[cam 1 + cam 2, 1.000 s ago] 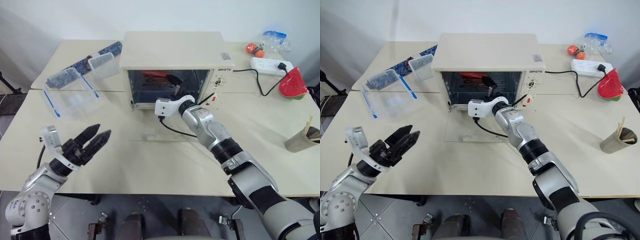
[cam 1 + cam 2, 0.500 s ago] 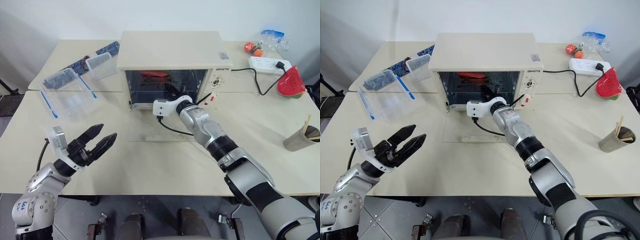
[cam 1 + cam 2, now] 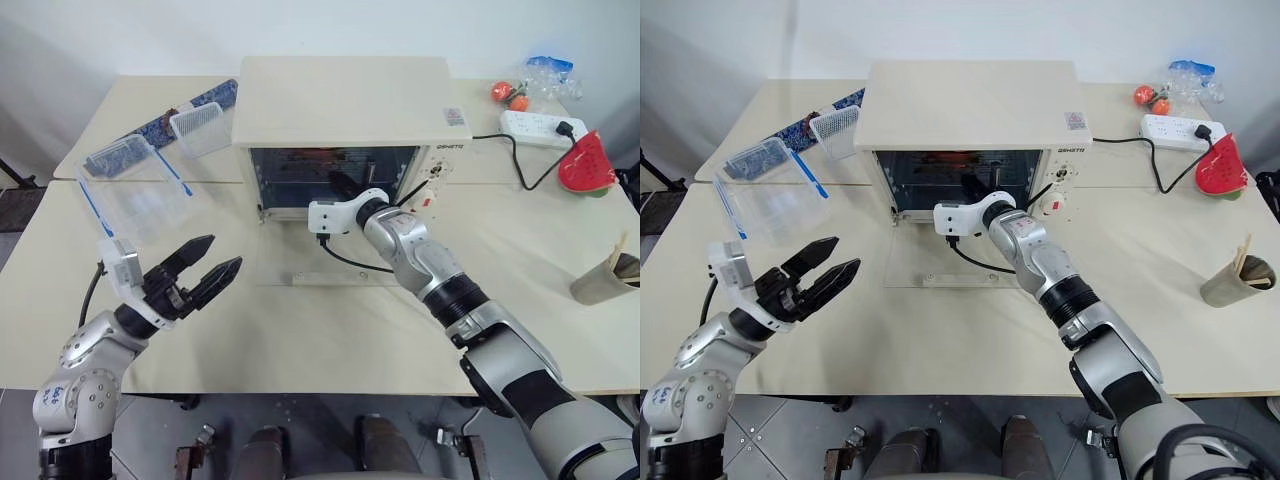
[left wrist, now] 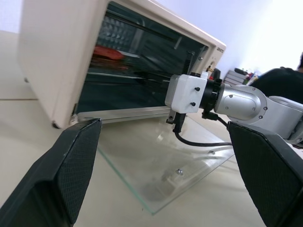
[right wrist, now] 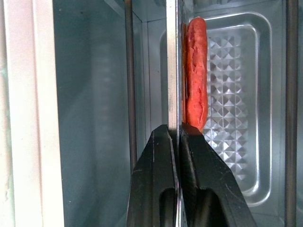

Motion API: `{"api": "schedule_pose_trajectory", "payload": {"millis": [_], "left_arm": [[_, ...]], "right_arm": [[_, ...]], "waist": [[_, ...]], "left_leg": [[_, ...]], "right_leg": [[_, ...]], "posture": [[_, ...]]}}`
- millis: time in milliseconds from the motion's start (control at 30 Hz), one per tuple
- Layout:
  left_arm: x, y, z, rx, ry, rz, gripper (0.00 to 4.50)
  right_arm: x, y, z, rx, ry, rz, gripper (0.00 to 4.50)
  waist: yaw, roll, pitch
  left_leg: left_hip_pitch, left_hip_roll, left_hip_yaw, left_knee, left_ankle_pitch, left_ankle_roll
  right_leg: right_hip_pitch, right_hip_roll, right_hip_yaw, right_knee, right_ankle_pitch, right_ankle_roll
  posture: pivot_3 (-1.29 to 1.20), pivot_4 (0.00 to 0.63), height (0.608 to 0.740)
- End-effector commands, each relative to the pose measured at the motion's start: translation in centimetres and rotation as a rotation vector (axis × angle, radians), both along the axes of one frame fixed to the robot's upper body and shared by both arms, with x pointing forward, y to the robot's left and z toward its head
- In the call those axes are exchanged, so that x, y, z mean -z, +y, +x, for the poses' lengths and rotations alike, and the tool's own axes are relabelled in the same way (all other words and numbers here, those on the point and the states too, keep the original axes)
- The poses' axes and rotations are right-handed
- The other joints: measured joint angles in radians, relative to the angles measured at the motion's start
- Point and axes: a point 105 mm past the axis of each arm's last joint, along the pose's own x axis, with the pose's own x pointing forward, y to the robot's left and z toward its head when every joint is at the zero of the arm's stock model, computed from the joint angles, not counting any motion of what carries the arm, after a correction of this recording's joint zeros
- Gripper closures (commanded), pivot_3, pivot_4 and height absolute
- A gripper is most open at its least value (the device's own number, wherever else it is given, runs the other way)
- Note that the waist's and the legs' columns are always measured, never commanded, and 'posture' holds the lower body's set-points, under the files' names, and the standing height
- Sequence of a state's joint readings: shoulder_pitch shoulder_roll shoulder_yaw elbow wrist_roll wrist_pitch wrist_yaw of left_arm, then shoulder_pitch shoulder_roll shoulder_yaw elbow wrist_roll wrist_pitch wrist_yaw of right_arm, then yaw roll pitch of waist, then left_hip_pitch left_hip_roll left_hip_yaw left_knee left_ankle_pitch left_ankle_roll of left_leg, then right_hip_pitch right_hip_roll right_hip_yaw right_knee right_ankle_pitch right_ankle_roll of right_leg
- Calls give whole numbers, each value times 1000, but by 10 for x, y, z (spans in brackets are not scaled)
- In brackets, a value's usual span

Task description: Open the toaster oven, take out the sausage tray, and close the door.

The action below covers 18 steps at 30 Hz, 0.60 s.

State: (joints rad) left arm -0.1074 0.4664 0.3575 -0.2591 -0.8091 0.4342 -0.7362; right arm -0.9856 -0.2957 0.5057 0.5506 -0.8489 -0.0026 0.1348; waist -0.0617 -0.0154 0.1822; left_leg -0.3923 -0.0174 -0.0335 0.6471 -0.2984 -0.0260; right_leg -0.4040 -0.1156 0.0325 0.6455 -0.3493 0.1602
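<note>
The sausage tray (image 5: 227, 109) sits inside the toaster oven (image 3: 340, 110), on the rack, with one red sausage (image 5: 196, 71) lying along its front rim. The right gripper (image 5: 179, 142) is reaching into the oven cavity, fingers pinched together on the tray's thin front edge, just beside the sausage. The door (image 3: 325, 262) is fully open, glass panel lying flat on the table (image 3: 300, 340) in front of the oven, cream handle at its near edge. The oven is at the table's back middle, control panel on its right side, black cord running to a white power strip (image 3: 540, 127) on the right.

The left gripper (image 3: 207, 277) hovers over the table, well left of the door, fingers spread wide, holding nothing. A clear plastic container (image 3: 140, 195) with blue clips is behind it. A watermelon slice (image 3: 583, 165) and a paper cup (image 3: 605, 280) sit at far right.
</note>
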Motion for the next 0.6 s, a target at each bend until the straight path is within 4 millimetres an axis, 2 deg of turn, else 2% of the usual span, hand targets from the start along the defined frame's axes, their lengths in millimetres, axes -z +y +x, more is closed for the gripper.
{"api": "schedule_pose_trajectory", "payload": {"millis": [33,233,333,433,600], "left_arm": [[-12,-11,11,41,-71,39,0],[-33,-22,37,102,-154,61,0],[-37,-23,49,109,-173,82,0],[-39,-23,56,103,-184,88,0],[-37,-18,55,86,-184,85,0]], "right_arm": [[-28,11,-13,-76,-69,41,4487],[-24,13,-17,-98,-46,29,4487],[-20,12,-23,-115,-28,17,4487],[-16,8,-29,-124,-8,19,4487],[-14,4,-42,-154,14,40,4487]], "waist": [[-1,0,0],[-12,0,0],[-21,0,0],[-26,0,0],[-24,0,0]], "left_leg": [[-1,0,0,0,0,0],[-4,0,2,2,0,0],[-5,-1,2,2,0,0],[-4,-1,2,2,0,0],[-5,-1,0,2,0,0]], "right_leg": [[-2,0,0,1,0,0],[-5,0,-1,2,0,0],[-5,0,-1,2,0,0],[-6,-1,-2,3,0,0],[-8,-1,-2,8,0,0]], "posture": [[0,150,740],[0,150,740],[0,150,740],[0,150,740],[0,150,740]]}}
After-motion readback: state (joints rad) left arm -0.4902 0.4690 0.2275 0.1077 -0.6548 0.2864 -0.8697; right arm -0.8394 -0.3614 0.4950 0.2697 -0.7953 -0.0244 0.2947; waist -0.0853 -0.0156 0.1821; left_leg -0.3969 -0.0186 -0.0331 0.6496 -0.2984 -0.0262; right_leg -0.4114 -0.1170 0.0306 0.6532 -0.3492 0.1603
